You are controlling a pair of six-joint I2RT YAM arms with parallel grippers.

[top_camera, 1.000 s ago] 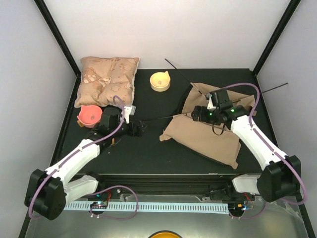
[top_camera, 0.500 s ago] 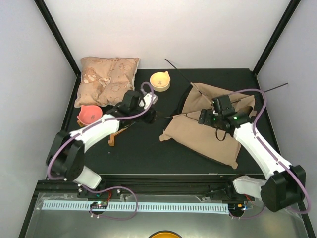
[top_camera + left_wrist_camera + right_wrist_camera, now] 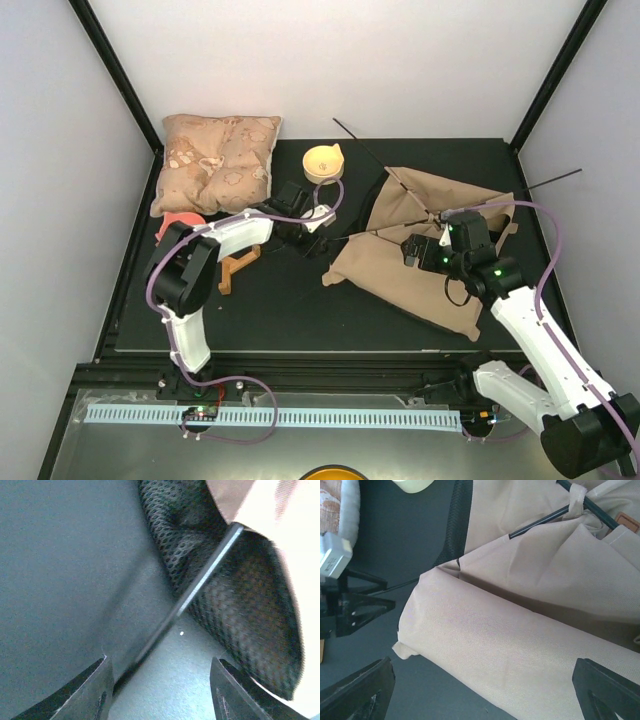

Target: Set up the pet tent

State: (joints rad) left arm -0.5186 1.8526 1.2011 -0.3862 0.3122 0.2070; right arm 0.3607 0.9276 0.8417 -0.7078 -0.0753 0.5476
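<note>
The pet tent (image 3: 420, 255) lies collapsed as folded tan canvas at the right of the black table, with thin black poles (image 3: 352, 136) sticking out of it. My left gripper (image 3: 310, 226) is open at the tent's left corner. In the left wrist view (image 3: 160, 661) a pole (image 3: 197, 582) runs between the jaws, close to the left finger, toward black mesh (image 3: 225, 595). My right gripper (image 3: 416, 250) hovers open over the canvas, and in the right wrist view (image 3: 482, 680) it spans a rolled fold (image 3: 510, 645). A brown label patch (image 3: 627, 522) shows at top right. No white ball is in view.
A beige patterned pillow (image 3: 218, 160) lies at the back left. A yellow bowl (image 3: 323, 162) stands behind the left gripper and a red bowl (image 3: 172, 228) at the left. A small brown wooden piece (image 3: 235, 268) lies under the left arm. Black frame posts rise at both back corners.
My left arm has swung right along the pole, from mid-table to the tent's left corner. My right gripper has moved slightly toward the near right, still over the tent's middle.
</note>
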